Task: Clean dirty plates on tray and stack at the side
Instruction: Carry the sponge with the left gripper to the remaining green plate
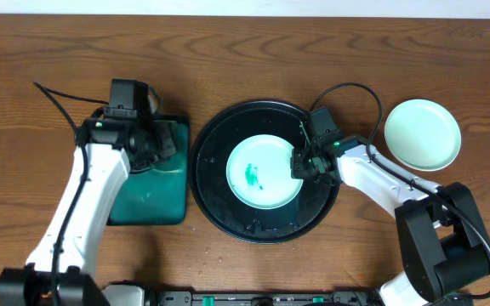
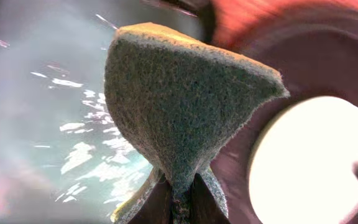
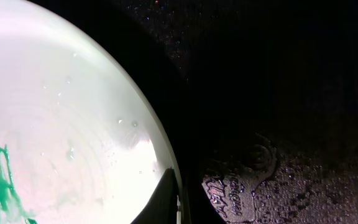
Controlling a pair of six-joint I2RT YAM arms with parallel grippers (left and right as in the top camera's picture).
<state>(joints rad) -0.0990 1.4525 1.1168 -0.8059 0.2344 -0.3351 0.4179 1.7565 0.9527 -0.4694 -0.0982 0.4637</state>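
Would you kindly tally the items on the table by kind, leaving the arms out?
Plates: 2, smeared plate and clean plate
Trays: 2, black tray and green tray
Sponges: 1, the sponge
Total: 5

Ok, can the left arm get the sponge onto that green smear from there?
Probably yes. The sponge is pinched in the left gripper beside the black tray, the smear lies bare, and the right gripper sits only at the right rim of the plate.
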